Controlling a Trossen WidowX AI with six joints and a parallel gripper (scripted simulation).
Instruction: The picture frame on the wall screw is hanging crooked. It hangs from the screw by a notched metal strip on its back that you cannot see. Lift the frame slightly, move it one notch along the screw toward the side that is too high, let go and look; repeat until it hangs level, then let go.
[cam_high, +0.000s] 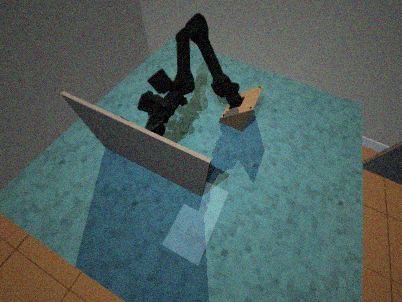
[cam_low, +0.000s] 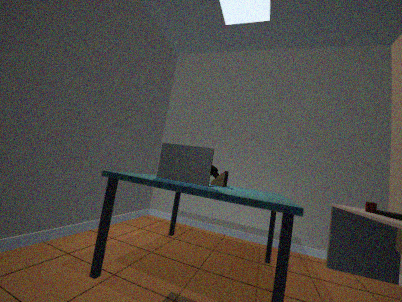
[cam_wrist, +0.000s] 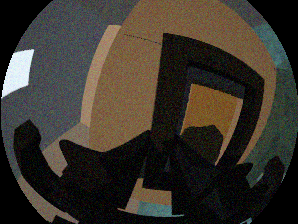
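The picture frame (cam_wrist: 171, 75) is black with an orange picture inside, in front of a tan upright board (cam_high: 251, 99) (cam_wrist: 122, 100). In the wrist view its top bar slopes down to the right and its left bar is nearly upright; the wide lens bends these lines, so the true tilt is hard to tell. My gripper (cam_wrist: 160, 136) is shut on the frame at the lower end of its left bar. In the top view the gripper (cam_high: 237, 106) is a dark shape at the board, and the frame cannot be made out there. The screw and the notched strip are hidden.
A large grey panel (cam_high: 150, 150) (cam_low: 185, 164) stands upright on the teal table (cam_high: 300, 200) (cam_low: 250, 198), in front of the arm's base. Pale light patches lie on the table top. A grey cabinet (cam_low: 360, 245) stands to the right, apart from the table.
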